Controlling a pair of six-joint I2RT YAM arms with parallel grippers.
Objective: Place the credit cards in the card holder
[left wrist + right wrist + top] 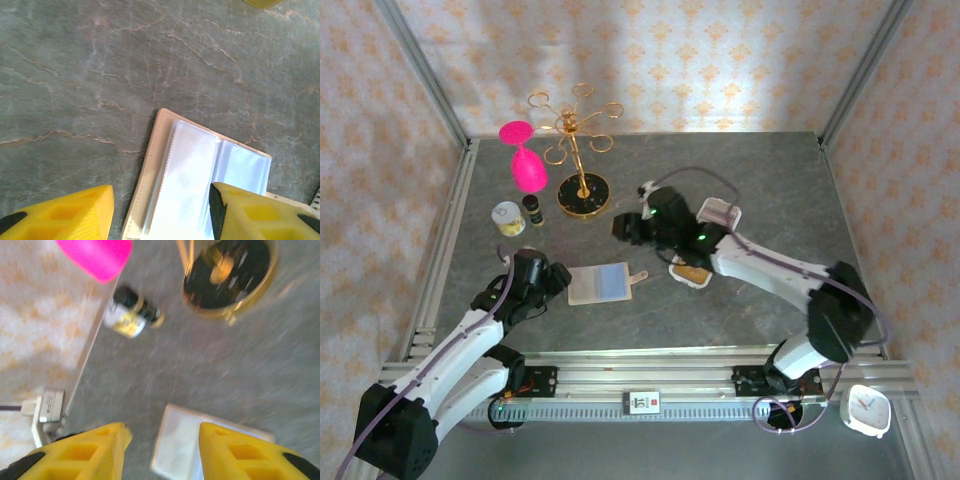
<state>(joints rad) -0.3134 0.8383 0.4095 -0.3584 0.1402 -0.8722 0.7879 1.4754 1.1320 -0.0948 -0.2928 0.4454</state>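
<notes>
The card holder (600, 283) lies open and flat on the table, with a cream cover and clear pockets; its right page looks pale blue. My left gripper (556, 281) stands open at its left edge. In the left wrist view the card holder (192, 175) runs between the jaws (162, 212), one finger over bare table and the other over the pockets. My right gripper (626, 228) hovers open beyond the holder's far right corner. A pale flat rectangle (192, 447) lies below my right gripper (162, 440); blur hides whether it is a card. A white tray (704, 279) holds a yellow-brown card face (691, 272).
A gold hanger stand (583, 195) with a pink glass (525, 165) stands at the back left. Beside it are a small dark bottle (533, 208) and a round tin (507, 216). The white tray (718, 212) continues behind the right arm. A white clock (866, 409) lies off the table's front right.
</notes>
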